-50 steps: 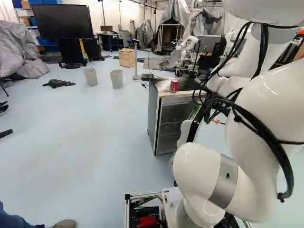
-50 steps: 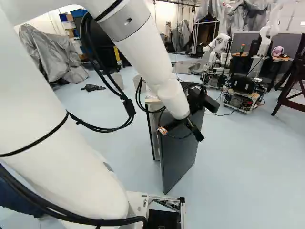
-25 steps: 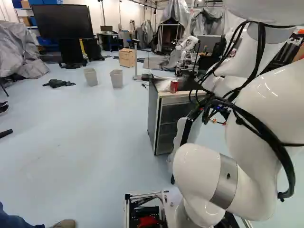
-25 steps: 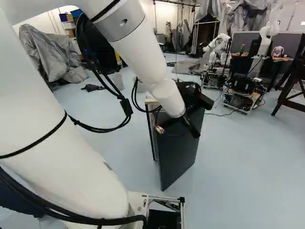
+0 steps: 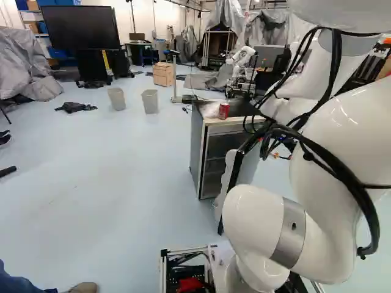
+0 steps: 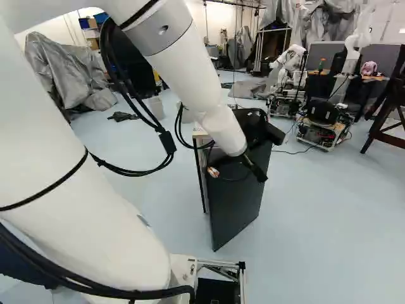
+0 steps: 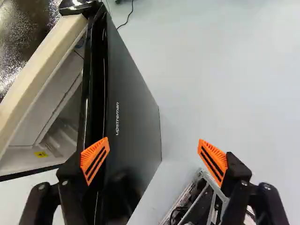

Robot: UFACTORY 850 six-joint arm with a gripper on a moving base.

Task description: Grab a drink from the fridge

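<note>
In the right base view my gripper (image 6: 261, 175) is over the dark outer face of the fridge door (image 6: 237, 199). The wrist view shows the gripper (image 7: 153, 159) open, one orange pad (image 7: 95, 159) overlapping the black edge of the door (image 7: 133, 112), the other over floor beyond its outer face. The door's outer face shows between the pads. The fridge (image 5: 198, 149) stands with its door ajar; shelves show inside, but I can make out no drink there. A red can (image 5: 223, 110) stands on the fridge top.
Two grey bins (image 5: 149, 101) and a wooden drawer box (image 5: 163, 74) stand beyond the fridge. Another robot (image 6: 290, 62) and a wheeled base (image 6: 323, 130) are farther back. A brown wooden stand (image 6: 387, 117) is at the right base view's right. A person's shoe (image 5: 84, 287) shows near my base.
The arm's end has moved slightly left in the right base view. The fridge door's free edge has shifted slightly left in both base views. The base and the can have stayed still.
</note>
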